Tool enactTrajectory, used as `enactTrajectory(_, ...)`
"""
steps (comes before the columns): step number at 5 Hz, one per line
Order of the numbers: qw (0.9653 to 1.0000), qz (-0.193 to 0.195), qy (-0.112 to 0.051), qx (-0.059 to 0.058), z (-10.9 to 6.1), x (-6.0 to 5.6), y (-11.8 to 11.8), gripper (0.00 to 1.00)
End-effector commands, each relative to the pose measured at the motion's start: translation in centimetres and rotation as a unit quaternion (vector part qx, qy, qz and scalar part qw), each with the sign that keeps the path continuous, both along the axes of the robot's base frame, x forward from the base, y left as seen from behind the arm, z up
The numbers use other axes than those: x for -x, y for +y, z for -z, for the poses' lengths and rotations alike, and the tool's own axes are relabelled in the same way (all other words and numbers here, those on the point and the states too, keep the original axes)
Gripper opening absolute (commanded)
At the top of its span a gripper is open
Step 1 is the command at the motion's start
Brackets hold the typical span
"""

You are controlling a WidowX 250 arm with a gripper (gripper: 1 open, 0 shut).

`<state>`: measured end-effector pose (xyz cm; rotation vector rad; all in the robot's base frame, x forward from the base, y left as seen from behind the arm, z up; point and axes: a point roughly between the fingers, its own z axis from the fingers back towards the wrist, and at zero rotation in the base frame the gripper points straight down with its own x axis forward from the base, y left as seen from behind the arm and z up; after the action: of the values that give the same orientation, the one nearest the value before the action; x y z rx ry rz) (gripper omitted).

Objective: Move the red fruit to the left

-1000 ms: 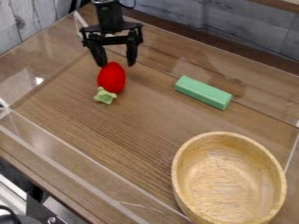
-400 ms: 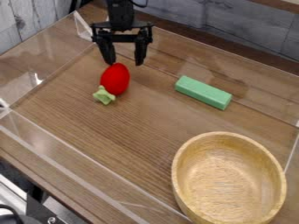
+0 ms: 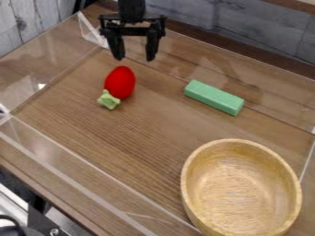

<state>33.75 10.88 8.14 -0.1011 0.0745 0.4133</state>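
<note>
The red fruit (image 3: 118,82) lies on its side on the wooden table, its light green cap (image 3: 110,101) pointing toward the near left. My gripper (image 3: 133,55) hangs above and just behind it, pointing down. The black fingers are spread wide with nothing between them, and they do not touch the fruit.
A flat green block (image 3: 213,96) lies to the right of the fruit. A large wooden bowl (image 3: 240,190) sits at the near right. Clear plastic walls (image 3: 37,69) ring the table on the left and front sides.
The gripper has risen away from the red fruit and shifted slightly right, staying open. The fruit stays where it lay.
</note>
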Motion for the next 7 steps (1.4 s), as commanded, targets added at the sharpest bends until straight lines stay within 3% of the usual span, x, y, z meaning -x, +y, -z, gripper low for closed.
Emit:
enactTrajectory(1, 0.9983, -0.006, -0.052, -0.027, -4.4, -0.8, 0.5, 1.00)
enactTrajectory(3, 0.9981, 0.013, -0.045, -0.039, -6.1, -1.8, 0.3, 1.00)
enactTrajectory(5, 0.9985, 0.007, -0.024, -0.049, -3.9, -0.9, -2.5, 1.00)
enactTrajectory(6, 0.9984, 0.014, -0.024, -0.049, -4.3, -0.4, -1.6, 1.00)
enactTrajectory(7, 0.9986, 0.022, -0.013, -0.047, -4.1, -0.4, -3.5, 1.00)
